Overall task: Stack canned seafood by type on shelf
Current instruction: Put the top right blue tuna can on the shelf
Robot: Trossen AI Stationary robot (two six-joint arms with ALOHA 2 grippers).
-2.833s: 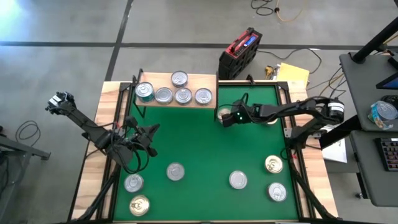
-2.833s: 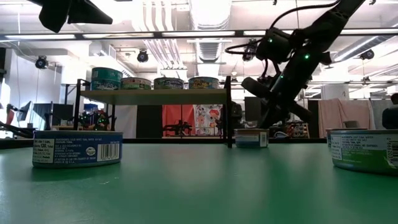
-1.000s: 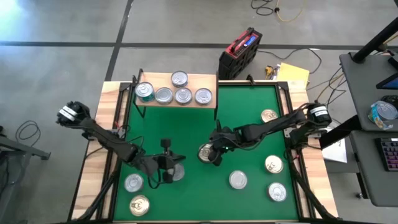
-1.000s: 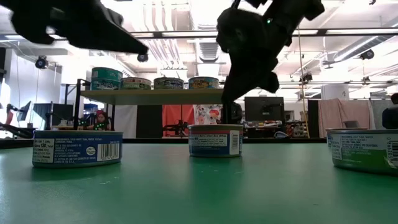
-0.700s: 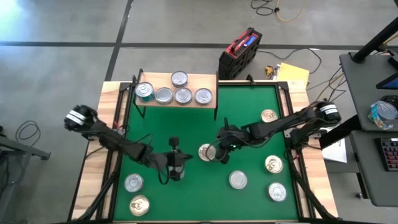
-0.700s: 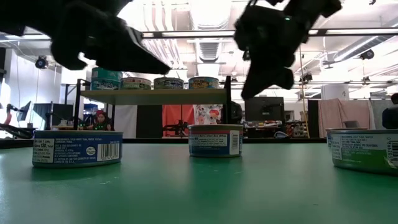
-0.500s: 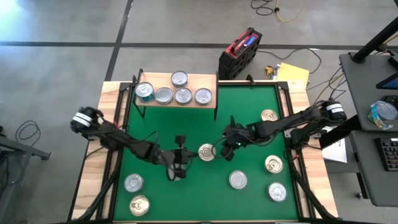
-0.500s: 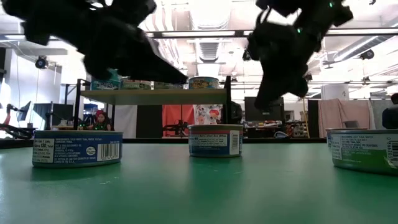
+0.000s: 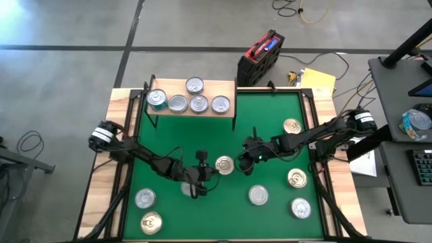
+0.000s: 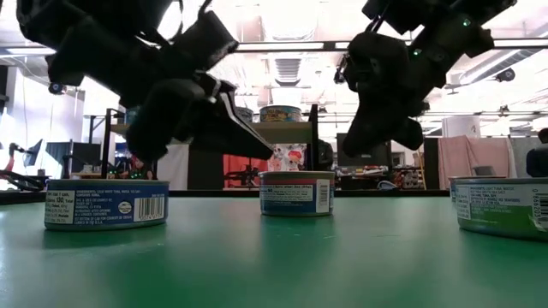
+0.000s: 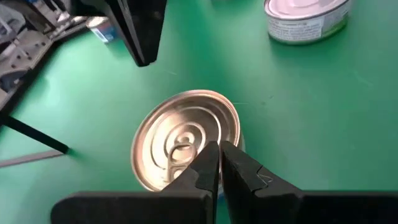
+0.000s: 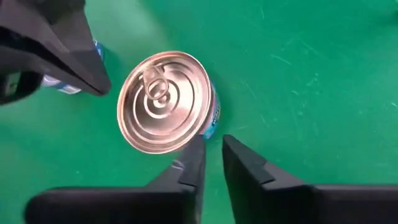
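Observation:
A gold-topped tin of canned seafood (image 9: 225,165) stands upright on the green mat (image 9: 270,115) near its middle. My left gripper (image 9: 208,169) is shut; its tips (image 11: 219,155) hover just above the tin's left rim. My right gripper (image 12: 211,149) is on the tin's right side, its fingers a narrow gap apart, raised and clear of the tin (image 12: 166,102). The shelf (image 9: 209,86) stands at the mat's far left and carries several tins, one of them teal-sided (image 9: 156,99).
Loose tins stand on the mat: two at the near left (image 9: 145,198), one partly under my left arm (image 9: 187,192), several at the right (image 9: 297,177). A red and black case (image 9: 260,57) lies beyond the far edge.
My right gripper has drawn back from the middle tin toward the table's right edge, and the tin has stayed upright on the mat. My left gripper has moved toward the right and down, from near the tin under its arm to the middle tin's left rim.

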